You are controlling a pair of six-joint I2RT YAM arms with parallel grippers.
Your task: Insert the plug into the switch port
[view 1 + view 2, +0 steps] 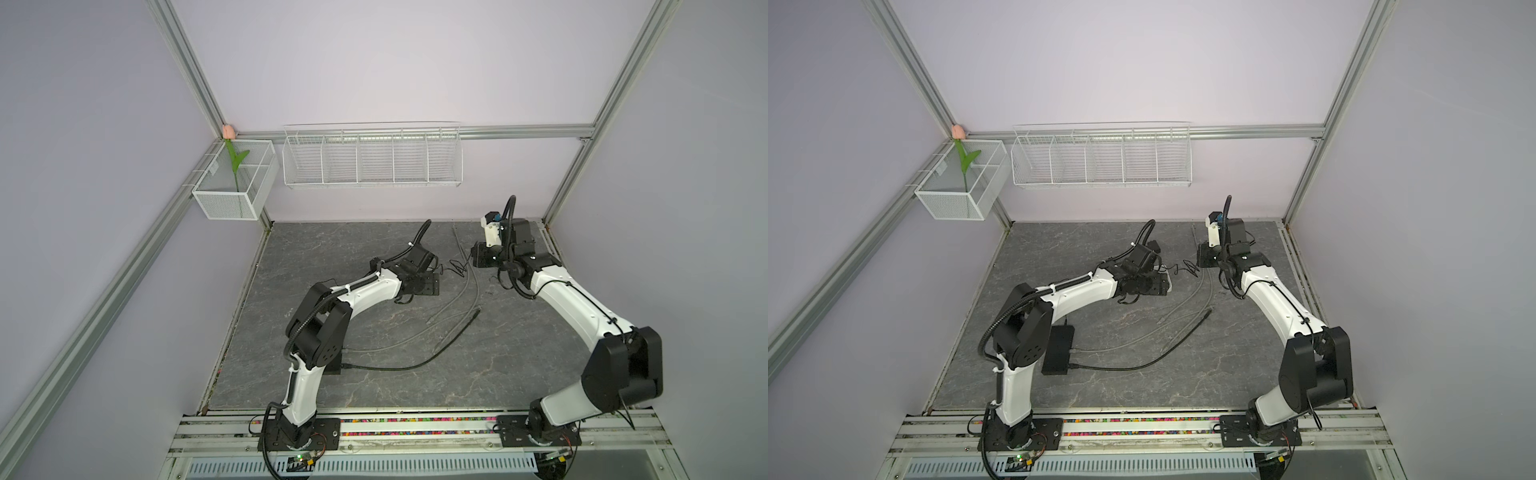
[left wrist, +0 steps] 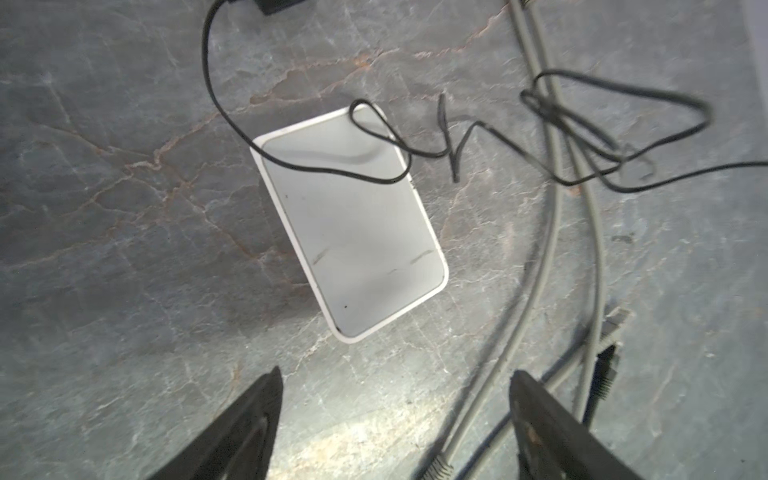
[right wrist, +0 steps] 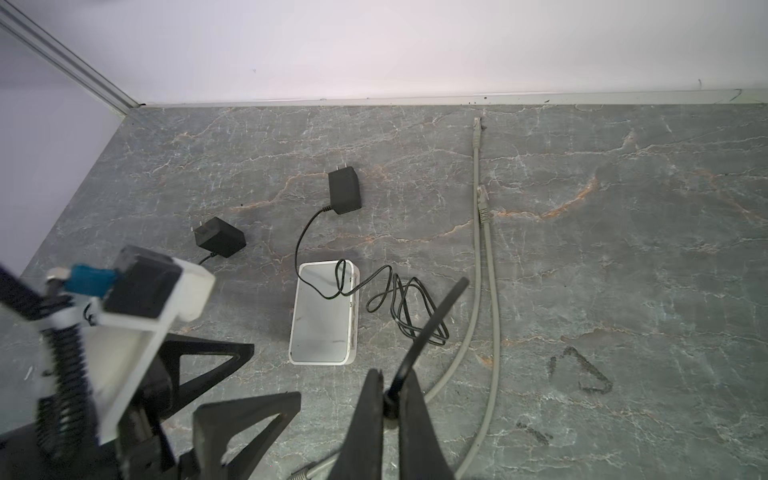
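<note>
The switch (image 3: 324, 316) is a flat white box lying on the grey stone table; it also fills the middle of the left wrist view (image 2: 353, 224). A thin black lead (image 3: 374, 291) loops over it and ends in a coil (image 3: 415, 316). My right gripper (image 3: 392, 382) hovers to the right of the switch, shut on a thin black plug stem (image 3: 432, 324) that sticks out between its fingers. My left gripper (image 2: 395, 374) is open beside the switch with nothing between its fingers (image 3: 245, 419). In both top views the left arm (image 1: 365, 291) hides most of the switch.
Two black power adapters (image 3: 345, 189) (image 3: 218, 237) lie behind the switch. Two grey network cables (image 3: 484, 249) run along its right, one passing near the left fingers (image 2: 490, 399). A black box (image 1: 1059, 349) with cables sits by the left arm. Wire baskets (image 1: 372, 158) hang on the back wall.
</note>
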